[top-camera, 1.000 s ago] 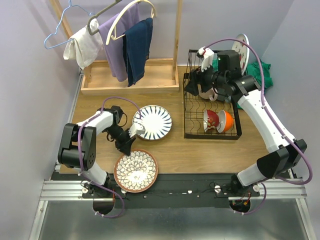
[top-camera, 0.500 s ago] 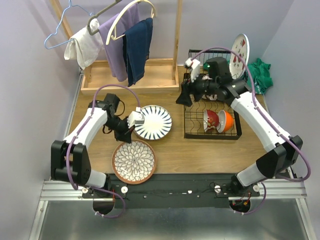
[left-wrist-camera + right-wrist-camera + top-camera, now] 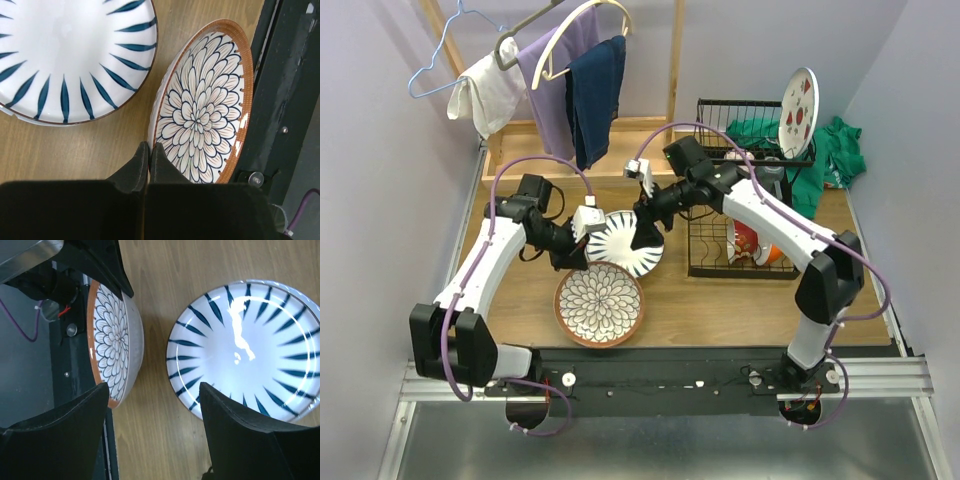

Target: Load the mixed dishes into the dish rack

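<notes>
The white plate with dark-blue stripes lies flat on the wooden table. My right gripper hovers open over its right part; in the right wrist view the plate lies under the right finger. My left gripper is shut on the rim of a flower-patterned, orange-rimmed plate, which is tilted; its grip shows in the left wrist view. The black wire dish rack holds the red and orange bowls below and the red-fruit plate upright on top. The purple mug is not discernible.
A wooden clothes stand with hanging garments stands at the back left. A green cloth lies behind the rack. A black rail runs along the table's near edge, just beyond the flower plate.
My right arm swung left from the rack to above the striped plate. My left gripper closed on the flower plate's rim and drew it away from the near edge, tilting it.
</notes>
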